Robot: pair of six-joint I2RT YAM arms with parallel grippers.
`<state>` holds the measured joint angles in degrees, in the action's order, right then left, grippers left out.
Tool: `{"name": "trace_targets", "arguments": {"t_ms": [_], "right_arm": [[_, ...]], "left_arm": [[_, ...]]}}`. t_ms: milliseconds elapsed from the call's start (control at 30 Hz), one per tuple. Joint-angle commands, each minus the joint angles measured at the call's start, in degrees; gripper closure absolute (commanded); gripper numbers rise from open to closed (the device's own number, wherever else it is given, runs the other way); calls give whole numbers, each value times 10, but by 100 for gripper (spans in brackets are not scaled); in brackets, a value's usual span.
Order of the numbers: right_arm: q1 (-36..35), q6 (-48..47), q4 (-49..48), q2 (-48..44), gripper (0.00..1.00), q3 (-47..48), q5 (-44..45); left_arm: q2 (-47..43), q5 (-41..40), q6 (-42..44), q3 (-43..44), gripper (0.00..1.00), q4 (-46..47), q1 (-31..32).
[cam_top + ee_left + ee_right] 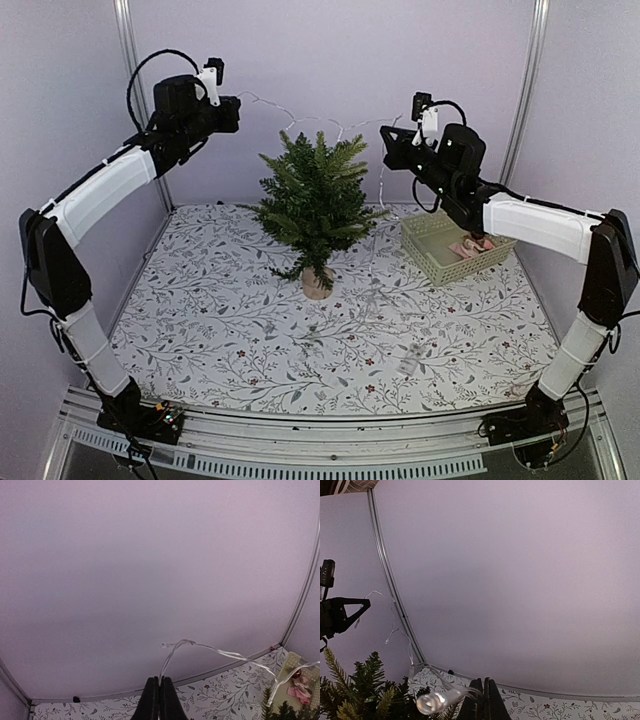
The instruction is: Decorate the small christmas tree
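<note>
The small christmas tree [315, 205] stands mid-table on its tan base [317, 285]. A thin clear light string [300, 118] spans above the treetop between both grippers. My left gripper [238, 112] is raised to the tree's upper left and is shut on the string [220, 652], its fingers closed [159, 678]. My right gripper [385, 135] is raised to the tree's upper right, shut [485, 681] on the string, with a clear bulb [432, 701] just left of its fingers. The tree's branches show in the right wrist view [365, 690], and its tip shows in the left wrist view [285, 710].
A pale green basket [455, 245] holding pink ornaments [472, 245] stands right of the tree. More string trails down from the right gripper to a small white piece [408, 360] on the floral tablecloth. Lilac walls close in the back and sides.
</note>
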<state>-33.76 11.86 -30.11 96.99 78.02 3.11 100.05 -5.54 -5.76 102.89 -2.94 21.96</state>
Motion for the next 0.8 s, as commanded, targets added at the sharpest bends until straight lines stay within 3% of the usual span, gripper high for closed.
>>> {"name": "trace_targets", "arguments": {"t_ms": [0,333,767], "right_arm": [[3,6,46,21,100,18,-5],[4,-12,60,-30,100,-49,-89],[3,-28,80,-77,100,-73,-133]], "left_arm": [[-27,-16,8,-47,100,-18,-1],[-186,-16,62,-171,100,-53,68],[-223,7,67,-129,100,-197,217]]}}
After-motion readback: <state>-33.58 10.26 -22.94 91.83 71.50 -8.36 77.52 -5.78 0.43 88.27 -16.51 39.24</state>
